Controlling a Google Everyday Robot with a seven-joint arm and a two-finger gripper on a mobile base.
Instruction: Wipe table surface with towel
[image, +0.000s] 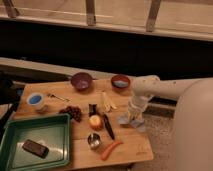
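Note:
A pale bluish towel lies crumpled on the wooden table near its right edge. My gripper points down right over the towel and seems to touch it. The white arm reaches in from the right, and its lower part hides some of the towel.
On the table are a purple bowl, a brown bowl with blue inside, a blue-white cup, grapes, yellow peel pieces, an orange fruit, a black knife, a metal cup and a carrot. A green tray holds a dark object.

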